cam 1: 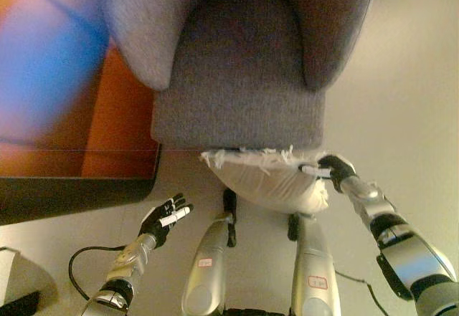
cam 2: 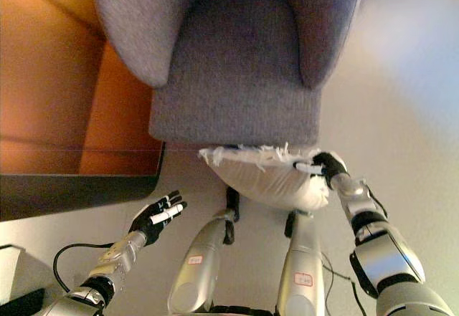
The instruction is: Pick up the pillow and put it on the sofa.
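I have the white, soft fabric pillow with a frayed fringe along its top edge [cam 1: 269, 181] hanging just below the front edge of the grey upholstered sofa chair [cam 1: 237, 79], its fringe touching or almost touching the seat's front face. The pillow's long axis runs left to right across my view, parallel to the seat front, and the seat lies directly beyond and above it. That is the relation I work from: the pillow has to go up and forward, over the front lip and onto the cushion.

My right hand [cam 1: 331, 169] is on the pillow's right end, dark fingers curled around the upper right corner in a pinch, one white-tipped finger laid across the fabric. The right arm reaches in from the lower right, forearm angled up and inward toward the sofa. As far as I can judge, this hand alone carries the pillow; the left end hangs unsupported and the body sags downward below the fringe.

My left hand [cam 1: 166, 219] is well apart from the pillow, low and to the left over the pale floor [cam 1: 401, 101], fingers straight and spread, grasping nothing. It is clearly the hand farther from the pillow.

To the left of the sofa sits a dark-framed orange panel or low table [cam 1: 107, 151]; I cannot tell which.

I judge the next move as a lift and forward push by the right arm, with the risk that the sagging left end catches under the seat edge.
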